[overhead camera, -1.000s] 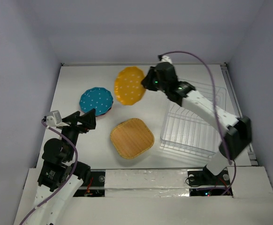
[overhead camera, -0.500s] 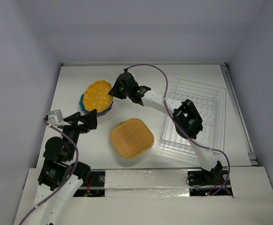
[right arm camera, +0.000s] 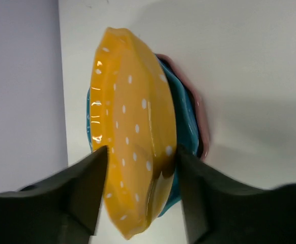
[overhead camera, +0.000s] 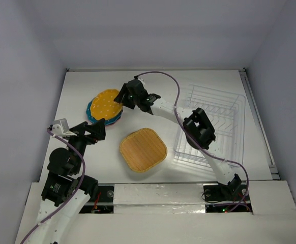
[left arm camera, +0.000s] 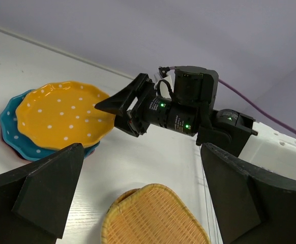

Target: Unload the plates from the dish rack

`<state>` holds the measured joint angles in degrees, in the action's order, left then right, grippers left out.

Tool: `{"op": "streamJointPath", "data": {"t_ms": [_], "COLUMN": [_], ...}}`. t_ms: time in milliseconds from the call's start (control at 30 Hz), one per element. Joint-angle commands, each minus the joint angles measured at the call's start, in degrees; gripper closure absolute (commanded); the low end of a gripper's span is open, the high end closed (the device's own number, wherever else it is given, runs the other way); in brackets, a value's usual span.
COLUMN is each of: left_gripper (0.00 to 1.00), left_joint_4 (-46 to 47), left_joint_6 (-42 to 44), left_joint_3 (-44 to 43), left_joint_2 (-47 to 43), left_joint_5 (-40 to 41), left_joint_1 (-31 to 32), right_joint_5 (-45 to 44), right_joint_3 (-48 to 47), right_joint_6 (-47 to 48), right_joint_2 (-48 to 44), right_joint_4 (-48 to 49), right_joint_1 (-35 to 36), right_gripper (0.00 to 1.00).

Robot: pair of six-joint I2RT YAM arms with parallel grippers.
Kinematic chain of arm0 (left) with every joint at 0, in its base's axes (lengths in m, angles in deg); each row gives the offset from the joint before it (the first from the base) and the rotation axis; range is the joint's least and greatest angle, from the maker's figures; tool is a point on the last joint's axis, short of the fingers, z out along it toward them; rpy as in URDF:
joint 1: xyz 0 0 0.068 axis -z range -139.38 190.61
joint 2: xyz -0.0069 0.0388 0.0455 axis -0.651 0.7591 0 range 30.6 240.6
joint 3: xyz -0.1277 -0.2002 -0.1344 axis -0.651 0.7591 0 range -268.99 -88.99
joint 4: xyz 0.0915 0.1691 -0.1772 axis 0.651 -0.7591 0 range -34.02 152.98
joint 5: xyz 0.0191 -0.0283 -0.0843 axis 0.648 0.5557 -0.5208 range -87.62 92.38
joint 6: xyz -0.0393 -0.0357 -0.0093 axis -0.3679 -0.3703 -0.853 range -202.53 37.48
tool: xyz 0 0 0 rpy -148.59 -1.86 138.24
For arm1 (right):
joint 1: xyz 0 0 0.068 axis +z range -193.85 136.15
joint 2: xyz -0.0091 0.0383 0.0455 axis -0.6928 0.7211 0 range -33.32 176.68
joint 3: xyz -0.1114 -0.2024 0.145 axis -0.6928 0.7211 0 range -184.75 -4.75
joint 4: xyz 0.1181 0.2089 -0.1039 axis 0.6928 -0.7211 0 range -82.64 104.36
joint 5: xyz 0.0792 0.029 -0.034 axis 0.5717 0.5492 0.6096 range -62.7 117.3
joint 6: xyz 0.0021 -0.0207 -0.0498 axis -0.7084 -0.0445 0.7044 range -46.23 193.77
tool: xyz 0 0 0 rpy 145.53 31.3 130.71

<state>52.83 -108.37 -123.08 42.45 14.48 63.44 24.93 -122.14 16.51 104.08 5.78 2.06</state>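
The orange dotted plate [overhead camera: 106, 102] lies on top of the teal plate [overhead camera: 90, 110], which sits on the pink plate [right arm camera: 199, 113]. It also shows in the left wrist view [left arm camera: 61, 116] and the right wrist view [right arm camera: 130, 122]. My right gripper [overhead camera: 120, 96] is at the plate's right rim, its jaws open, one finger [right arm camera: 89, 188] on each side of the rim. The rounded-square orange woven plate [overhead camera: 143, 149] lies flat mid-table, with another woven rim just showing under it. My left gripper [overhead camera: 98, 130] is open and empty, left of it. The white dish rack [overhead camera: 211, 127] holds no plates.
The right arm stretches from the rack side across the table's middle to the plate stack. Grey walls close in the table at the left, back and right. The rack stands at the right side.
My right arm carried the orange dotted plate left from beside the rack and set it on the teal plate. Its jaws now stand apart. The left arm has not moved.
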Motion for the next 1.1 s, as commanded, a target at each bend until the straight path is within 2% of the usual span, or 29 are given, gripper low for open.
{"op": "streamJointPath", "data": {"t_ms": [0, 33, 167, 200, 467, 533, 567, 600, 633, 667, 700, 733, 833, 867, 900, 933, 967, 1000, 1033, 1067], "left_gripper": [0.01, 0.01, 0.01, 0.01, 0.01, 0.01, 0.01, 0.01, 0.01, 0.01, 0.01, 0.01, 0.01, 0.01, 0.01, 0.01, 0.01, 0.01, 0.01, 0.01], "left_joint_4": [1.5, 1.5, 0.9, 0.8, 0.0, -0.3, -0.5, -0.6, -0.7, -0.8, -0.8, -0.7, -0.7, -0.7, -0.3, -0.1, 0.2, 0.1, 0.1, -0.1], "left_joint_6": [-0.2, -0.2, -0.3, -0.4, -0.5, -0.5, -0.5, -0.5, -0.5, -0.4, -0.3, -0.2, 0.8, 1.0, 1.1, 1.3, 1.7, 1.8, 2.0, 2.2], "left_joint_3": [-1.1, -1.1, -1.2, -1.3, -1.9, -2.0, -2.1, -2.2, -2.2, -2.4, -2.5, -2.5, -3.2, -3.4, -3.3, -3.4, -3.6, -3.8, -3.9, -4.1], "left_joint_2": [0.4, 0.4, -0.1, -0.1, -0.8, -1.0, -1.3, -1.3, -1.2, -0.8, -0.6, -0.3, 1.6, 2.4, 2.6, 3.1, 3.6, 4.0, 4.1, 4.4], "left_joint_5": [-0.2, -0.2, -0.2, -0.2, -0.2, -0.2, -0.2, -0.2, -0.2, -0.2, -0.2, -0.2, -0.2, -0.2, -0.2, -0.2, -0.2, -0.2, -0.2, -0.2], "left_joint_1": [0.4, 0.4, 0.4, 0.4, 0.4, 0.4, 0.4, 0.4, 0.4, 0.4, 0.4, 0.4, 0.4, 0.4, 0.4, 0.4, 0.4, 0.4, 0.4, 0.4], "right_joint_5": [0.4, 0.2, -2.5, -3.4, -8.7, -10.0, -10.6, -11.6, -13.1, -13.6, -14.2, -14.3, -14.1, -15.1, -16.2, -18.4, -19.6, -20.5, -22.4, -23.5], "right_joint_3": [-4.3, -4.5, -4.5, -3.7, 14.6, 19.4, 25.1, 28.1, 31.3, 34.6, 41.3, 44.8, 58.8, 61.1, 62.9, 65.5, 66.5, 67.5, 68.3, 70.1], "right_joint_6": [1.8, 2.6, 9.8, 10.8, 17.1, 18.5, 19.6, 20.3, 21.1, 22.8, 23.4, 23.9, 25.3, 25.4, 25.3, 25.2, 24.7, 24.5, 24.5, 23.9], "right_joint_2": [-3.5, -3.6, -6.7, -7.8, -23.8, -31.6, -34.6, -37.9, -45.0, -49.0, -53.2, -61.9, -74.9, -82.2, -85.7, -89.0, -92.4, -98.7, -101.8, -104.8], "right_joint_4": [2.3, 0.6, -6.5, -7.8, -3.6, -1.5, 0.0, 0.4, 1.0, 1.8, 2.0, 2.3, 3.7, 2.9, -0.3, -2.0, -3.8, -6.5, -7.7, -8.6], "right_joint_1": [1.4, 1.4, 2.6, 2.6, 2.6, 2.6, 2.6, 2.6, 2.6, 2.6, 2.6, 2.6, 3.1, 3.1, 3.1, 3.1, 3.1, 3.1, 3.1, 3.1], "right_gripper": [0.33, 0.30, 0.03, 0.00, 0.00, 0.04, 0.18, 0.36, 0.57, 0.95, 1.00, 1.00, 1.00, 0.99, 0.94, 0.89, 0.69, 0.61, 0.56, 0.46]}}
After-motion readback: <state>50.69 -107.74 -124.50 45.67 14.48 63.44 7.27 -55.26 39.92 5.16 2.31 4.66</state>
